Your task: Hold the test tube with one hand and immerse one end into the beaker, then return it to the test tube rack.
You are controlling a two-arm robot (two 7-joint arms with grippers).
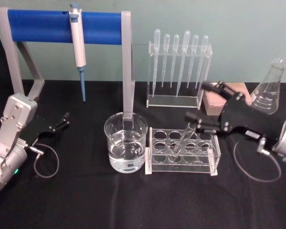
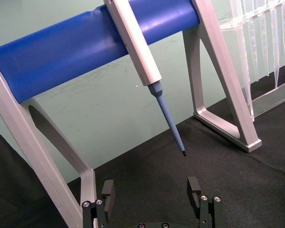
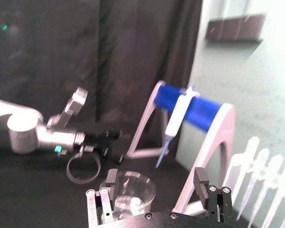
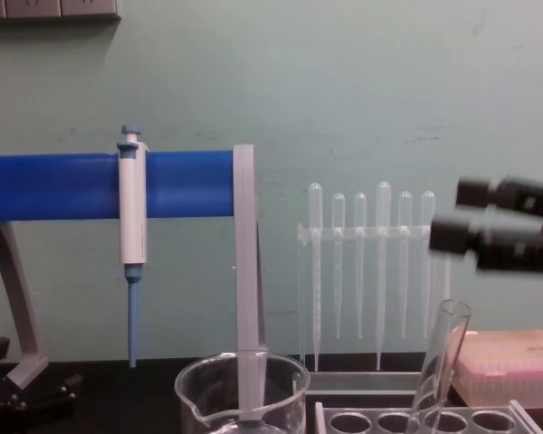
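Right claw (image 1: 196, 120) open just above the test tube (image 1: 182, 139) leaning in its rack (image 1: 214, 153).
It should likely close squarely below the rim, then lift straight toward the beaker (image 1: 126, 143); left claw (image 1: 64, 119), open, sits near the bench's left edge.

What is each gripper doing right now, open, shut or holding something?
Left gripper: open, holding nothing, low at the table's left side.
Right gripper: open, empty, just above the test tube leaning in the rack.

Clear test tube (image 1: 183, 139) and beaker (image 1: 126, 148), blue-barred stand (image 1: 64, 26), black cloth (image 1: 86, 200), black right tool (image 1: 203, 105).
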